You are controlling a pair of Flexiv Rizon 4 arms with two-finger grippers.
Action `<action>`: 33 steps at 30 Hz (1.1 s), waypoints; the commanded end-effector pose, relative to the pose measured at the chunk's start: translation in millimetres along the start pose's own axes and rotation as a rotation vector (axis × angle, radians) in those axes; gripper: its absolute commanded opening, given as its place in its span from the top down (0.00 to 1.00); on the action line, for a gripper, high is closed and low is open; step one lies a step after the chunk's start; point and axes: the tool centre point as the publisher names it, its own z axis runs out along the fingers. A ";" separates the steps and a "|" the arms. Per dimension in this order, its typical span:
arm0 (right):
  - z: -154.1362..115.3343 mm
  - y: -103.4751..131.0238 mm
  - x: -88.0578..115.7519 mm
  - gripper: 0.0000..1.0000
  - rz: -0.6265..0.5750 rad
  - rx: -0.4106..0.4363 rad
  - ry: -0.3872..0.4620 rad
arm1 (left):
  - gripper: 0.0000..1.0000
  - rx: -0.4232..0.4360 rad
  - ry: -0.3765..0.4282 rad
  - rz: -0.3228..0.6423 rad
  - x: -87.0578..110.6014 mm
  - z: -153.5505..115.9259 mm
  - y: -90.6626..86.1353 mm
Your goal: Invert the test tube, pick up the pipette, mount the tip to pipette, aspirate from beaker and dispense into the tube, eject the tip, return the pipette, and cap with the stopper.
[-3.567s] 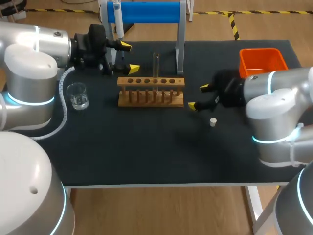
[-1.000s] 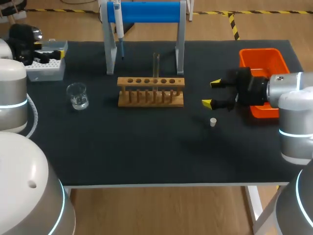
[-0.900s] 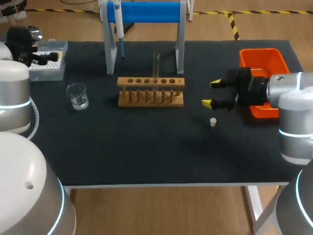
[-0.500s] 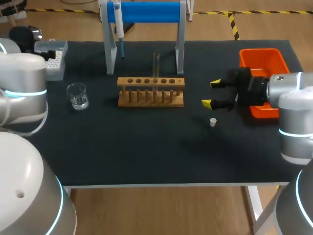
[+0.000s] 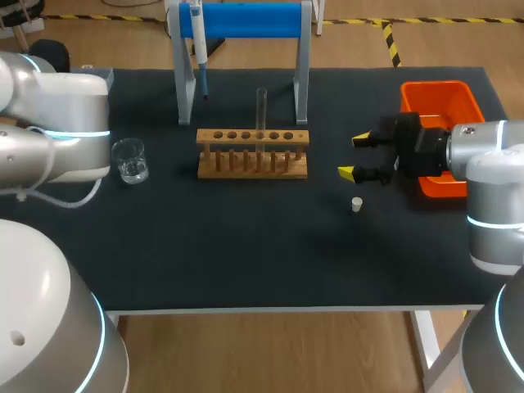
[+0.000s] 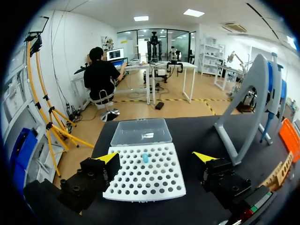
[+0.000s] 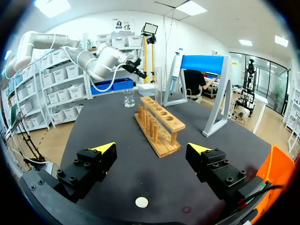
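A glass test tube point(image 5: 261, 109) stands upright in the wooden rack point(image 5: 252, 152), also seen ahead of my right gripper point(image 7: 152, 147) as the rack point(image 7: 158, 124). The pipette point(image 5: 196, 33) hangs on the blue-topped stand point(image 5: 246, 20). A beaker point(image 5: 129, 160) with some liquid stands left of the rack. The white stopper point(image 5: 357, 204) lies on the mat just below my right gripper point(image 5: 354, 155), which is open and empty. My left gripper point(image 6: 157, 157) is open over the white tip box point(image 6: 140, 180), which holds one blue tip point(image 6: 145, 158). In the head view my left arm hides that box.
An orange bin point(image 5: 438, 101) sits at the back right, behind my right arm. The tip box's clear lid point(image 6: 143, 131) lies open behind it. The stand's grey leg point(image 6: 243, 108) rises beside my left gripper.
My left arm has swung, and its big link now covers the tip box in the head view. The right arm, tube, stopper and beaker have stayed put.
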 end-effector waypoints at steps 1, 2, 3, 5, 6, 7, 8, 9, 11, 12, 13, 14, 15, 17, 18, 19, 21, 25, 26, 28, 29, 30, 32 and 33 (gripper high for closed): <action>-0.7 -0.5 0.2 0.00 -0.001 -0.002 0.000 | 0.19 -0.009 -0.009 -0.001 1.4 4.9 -1.5; -0.7 -0.5 0.2 0.00 -0.001 -0.002 0.000 | 0.31 -0.009 -0.009 -0.002 1.4 5.0 -1.5; -0.7 -0.5 0.2 0.00 -0.001 -0.002 0.000 | 0.33 -0.010 -0.009 -0.003 1.4 5.1 -1.6; -0.7 -0.5 0.2 0.00 -0.001 -0.002 0.000 | 0.44 -0.010 -0.009 -0.002 1.5 5.2 -1.7; -0.7 -0.5 0.2 0.00 -0.001 -0.002 0.000 | 0.45 -0.010 -0.009 -0.002 1.5 5.3 -1.7; -0.7 -0.5 0.2 0.00 -0.001 -0.002 0.000 | 0.42 -0.009 -0.009 -0.002 1.6 5.3 -1.7; -0.7 -0.5 0.2 0.00 -0.001 -0.002 0.000 | 0.40 -0.009 -0.009 -0.002 1.6 5.2 -1.8; -0.7 -0.5 0.2 0.00 -0.001 -0.002 0.000 | 0.35 -0.010 -0.010 -0.002 1.6 5.2 -1.8; -0.7 -0.5 0.2 0.00 -0.001 -0.002 0.000 | 0.26 -0.012 -0.012 -0.003 1.6 4.9 -1.9; -0.7 -0.5 0.2 0.00 -0.001 -0.002 0.000 | 0.26 -0.011 -0.012 -0.002 1.6 4.4 -2.3; -0.7 -0.5 0.2 0.00 -0.001 -0.002 0.000 | 0.26 -0.010 -0.013 -0.001 1.4 4.0 -2.7; -0.7 -0.5 0.2 0.00 -0.001 -0.002 0.000 | 0.25 -0.007 -0.014 -0.001 1.1 3.6 -3.3; -0.7 -0.5 0.2 0.00 -0.001 -0.002 0.000 | 0.25 -0.004 -0.014 -0.002 0.9 3.3 -3.9; -0.7 -0.5 0.2 0.00 -0.001 -0.002 0.000 | 0.21 0.001 -0.015 -0.007 0.8 3.0 -4.2; -0.7 -0.5 0.2 0.00 -0.001 -0.002 0.000 | 0.20 0.002 -0.015 -0.007 0.9 2.9 -4.2; -0.7 -0.5 0.2 0.00 -0.001 -0.002 0.000 | 0.20 0.002 -0.013 -0.007 1.0 2.8 -4.3; -0.7 -0.5 0.2 0.00 -0.001 -0.002 0.000 | 0.19 -0.001 -0.013 -0.006 2.0 3.2 -3.6; -0.7 -0.5 0.2 0.00 -0.001 -0.002 0.000 | 0.11 -0.008 -0.011 -0.001 3.5 4.4 -2.9; -0.7 -0.5 0.2 0.00 -0.001 -0.002 0.000 | 0.16 -0.007 -0.011 -0.002 3.6 4.5 -3.0; -0.7 -0.5 0.2 0.00 -0.001 -0.002 0.000 | 0.18 -0.005 -0.013 -0.005 2.7 4.6 -3.9; -0.7 -0.5 0.2 0.00 -0.001 -0.002 0.000 | 0.18 -0.005 -0.014 -0.006 2.2 4.8 -4.1; -0.7 -0.5 0.2 0.00 -0.001 -0.002 0.000 | 0.16 -0.006 -0.016 -0.006 1.5 5.2 -4.3; -0.7 -0.5 0.2 0.00 -0.001 -0.002 0.000 | 0.05 -0.011 -0.021 -0.006 -0.5 6.5 -4.3; -0.7 -0.5 0.2 0.00 -0.001 -0.002 0.000 | 0.06 -0.011 -0.021 -0.007 -1.3 7.1 -4.4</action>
